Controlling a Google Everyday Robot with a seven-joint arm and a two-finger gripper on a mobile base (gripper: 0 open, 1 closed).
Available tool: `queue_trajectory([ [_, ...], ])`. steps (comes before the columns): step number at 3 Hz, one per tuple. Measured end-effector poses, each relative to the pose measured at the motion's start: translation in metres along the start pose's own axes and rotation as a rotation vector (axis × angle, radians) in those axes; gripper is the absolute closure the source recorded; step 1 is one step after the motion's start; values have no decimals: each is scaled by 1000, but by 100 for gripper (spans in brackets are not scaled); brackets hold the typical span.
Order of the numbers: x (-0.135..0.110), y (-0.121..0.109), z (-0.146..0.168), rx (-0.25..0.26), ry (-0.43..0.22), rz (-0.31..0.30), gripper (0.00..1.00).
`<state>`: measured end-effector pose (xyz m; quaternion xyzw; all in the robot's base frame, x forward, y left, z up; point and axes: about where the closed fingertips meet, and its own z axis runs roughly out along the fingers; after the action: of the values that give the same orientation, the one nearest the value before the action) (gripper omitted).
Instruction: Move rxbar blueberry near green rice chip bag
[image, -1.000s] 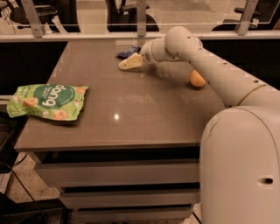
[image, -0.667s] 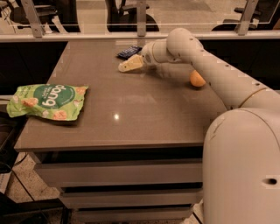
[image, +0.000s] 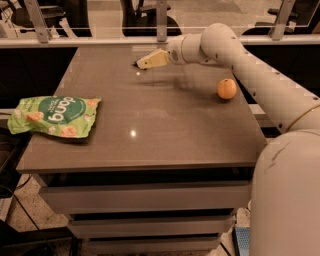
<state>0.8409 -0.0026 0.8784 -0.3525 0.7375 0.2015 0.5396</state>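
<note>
Item one: the table (image: 165, 130), a dark brown top over a front of pale drawers (image: 145, 200); we take its middle as the centre of the dial, with twelve at the far edge. Item two: the gripper (image: 142, 62), beige, at the end of a white arm (image: 250, 65) that reaches in from about three o'clock, sits low over the top at roughly twelve o'clock, near the far edge; we cannot tell whether it is spread or pressed together. Item three: the rxbar blueberry (image: 136, 64), of which we see only a small dark sliver at the gripper's tip, on the nine o'clock side of it; we cannot tell whether it is pinched or merely lying there. Item four: the green rice chip bag (image: 54, 116), lying flat at nine o'clock, overhanging the table's left edge, well apart from the bar. Item five: an orange (image: 227, 89) at about two o'clock, standing alone on the top beneath the arm.
</note>
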Motion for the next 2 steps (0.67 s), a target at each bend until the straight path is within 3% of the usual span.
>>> queue_trajectory([
  [2, 9, -6, 27, 48, 12, -25, 0],
])
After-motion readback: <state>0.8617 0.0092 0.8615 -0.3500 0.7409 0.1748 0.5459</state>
